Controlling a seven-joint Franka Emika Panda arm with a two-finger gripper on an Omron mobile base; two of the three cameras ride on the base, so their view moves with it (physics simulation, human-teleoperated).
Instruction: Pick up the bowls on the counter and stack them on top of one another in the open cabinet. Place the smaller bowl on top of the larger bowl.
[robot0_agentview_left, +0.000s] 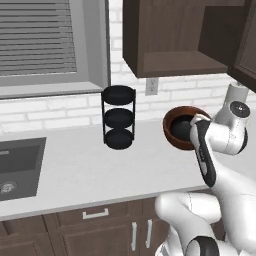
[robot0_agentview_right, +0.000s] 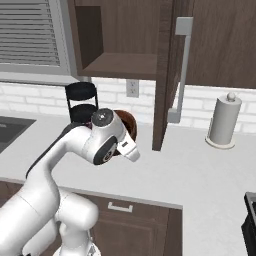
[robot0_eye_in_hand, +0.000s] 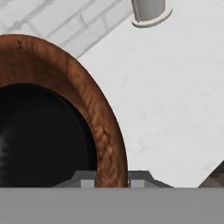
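Observation:
The larger reddish-brown bowl (robot0_agentview_left: 172, 120) is tilted over the counter (robot0_agentview_left: 100, 165), its mouth turned toward the left base camera. A round black shape (robot0_agentview_left: 182, 130) fills its inside and looks like the smaller bowl (robot0_eye_in_hand: 39, 144), nested within it. In the hand view the brown rim (robot0_eye_in_hand: 103, 127) runs down between my two fingertips, one on each side of the wall. My gripper (robot0_eye_in_hand: 113, 180) is shut on that rim. From the right base view the bowl (robot0_agentview_right: 128, 121) peeks out behind my hand. The open cabinet's bare shelf (robot0_agentview_left: 175, 62) is above and slightly left of the bowl.
A black three-tier rack (robot0_agentview_left: 118, 117) stands on the counter left of the bowl. The cabinet's open door (robot0_agentview_right: 162, 75) hangs down just right of my hand. A paper towel roll (robot0_agentview_right: 223, 122) stands farther right. A sink (robot0_agentview_left: 17, 167) is at the far left.

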